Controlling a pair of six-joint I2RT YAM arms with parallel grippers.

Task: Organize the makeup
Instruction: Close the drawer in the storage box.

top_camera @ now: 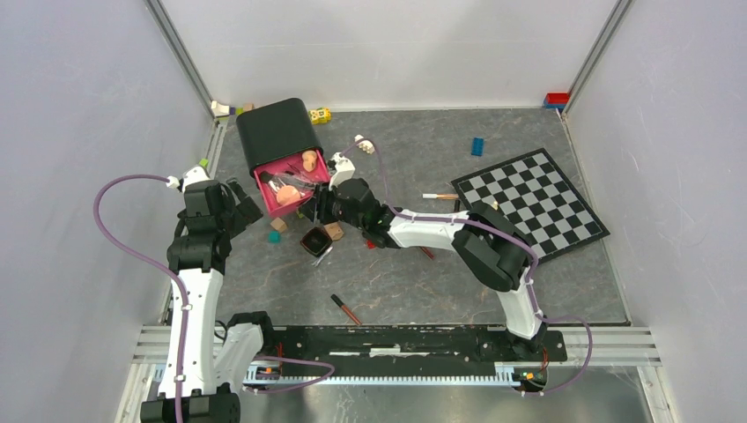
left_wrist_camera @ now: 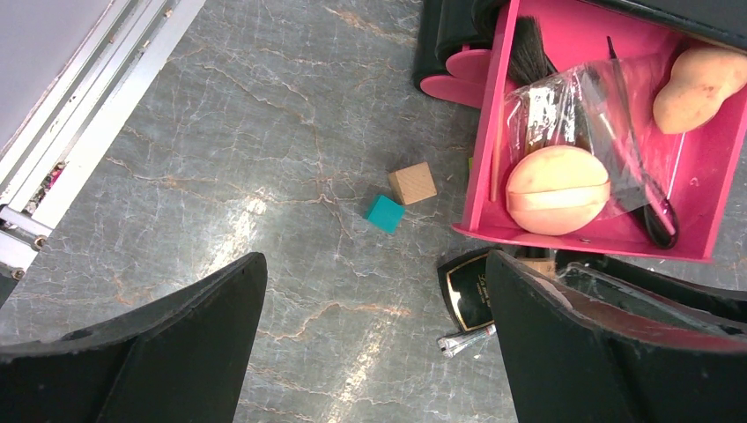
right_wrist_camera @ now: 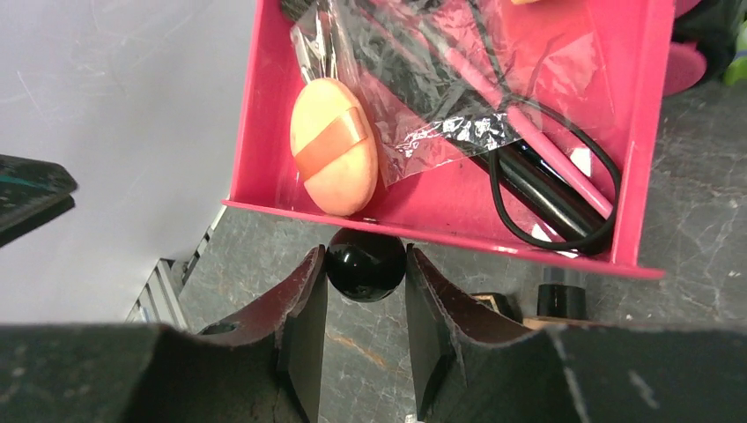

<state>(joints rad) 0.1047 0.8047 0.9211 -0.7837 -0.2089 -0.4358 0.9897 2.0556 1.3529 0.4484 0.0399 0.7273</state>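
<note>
on the grey desk (top_camera: 423,264) a black case (top_camera: 275,132) has its pink drawer (right_wrist_camera: 260,132) standing open. the right pincer (right_wrist_camera: 364,257) grips the drawer's round black knob (right_wrist_camera: 366,269); the left pincer (left_wrist_camera: 374,260) hangs wide open above the desk, holding nothing. inside the drawer lie a clear bag (right_wrist_camera: 458,97), black wands (right_wrist_camera: 528,189), a round peach sponge (right_wrist_camera: 335,145) and a teardrop sponge (left_wrist_camera: 696,75). a square black compact (left_wrist_camera: 471,295) sits just before the drawer; a slim brown tube (top_camera: 346,308) lies well apart.
</note>
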